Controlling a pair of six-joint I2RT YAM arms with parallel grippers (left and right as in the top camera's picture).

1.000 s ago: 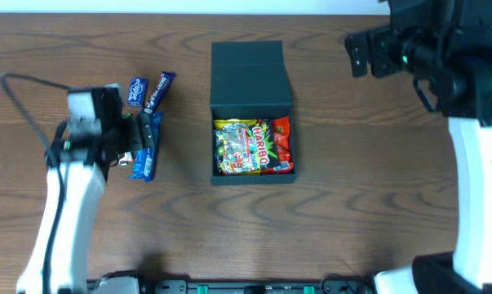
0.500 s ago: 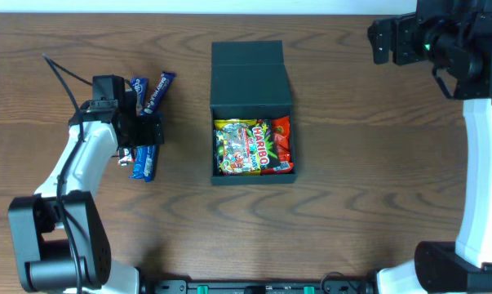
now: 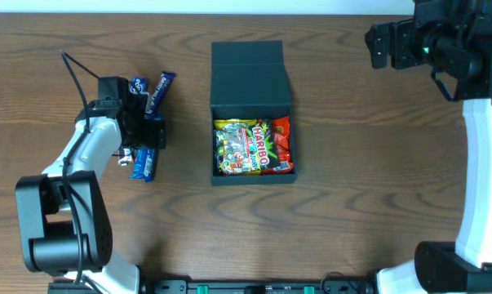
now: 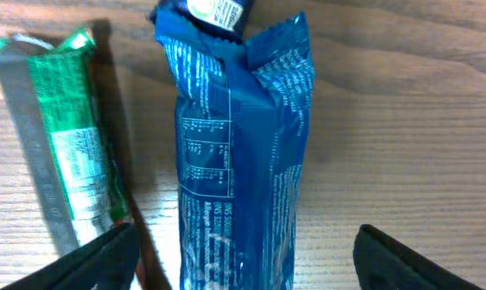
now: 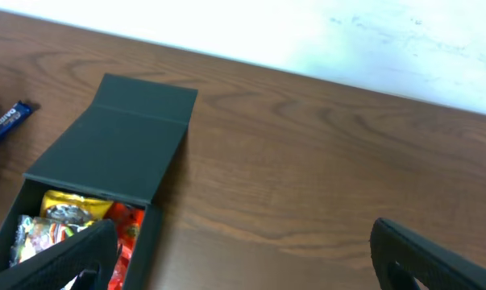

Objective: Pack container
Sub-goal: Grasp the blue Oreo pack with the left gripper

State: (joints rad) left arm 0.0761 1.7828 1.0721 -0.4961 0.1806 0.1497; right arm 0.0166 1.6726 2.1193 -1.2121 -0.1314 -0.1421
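Note:
The dark teal-grey container (image 3: pixel 250 77) stands open at the table's middle, its flap lid laid back. It holds a black and green Haribo packet (image 3: pixel 242 147) and a red packet (image 3: pixel 283 145). My left gripper (image 3: pixel 150 132) is open and low over a blue candy packet (image 3: pixel 144 165). In the left wrist view the blue packet (image 4: pixel 238 153) lies between the open fingers (image 4: pixel 251 266), with a green packet (image 4: pixel 65 137) to its left. My right gripper (image 3: pixel 377 46) is open and empty, high at the far right. The right wrist view shows the container (image 5: pixel 122 157) at the left of the fingers (image 5: pixel 243 258).
Two more dark blue candy bars (image 3: pixel 138 90) (image 3: pixel 160 90) lie just beyond the left gripper. The end of one shows at the top of the left wrist view (image 4: pixel 214 10). A pale wall edge (image 5: pixel 347 40) runs behind the table.
My left gripper has shifted slightly right and toward the front over the blue packet. My right arm swung right a second ago and has since stayed still.

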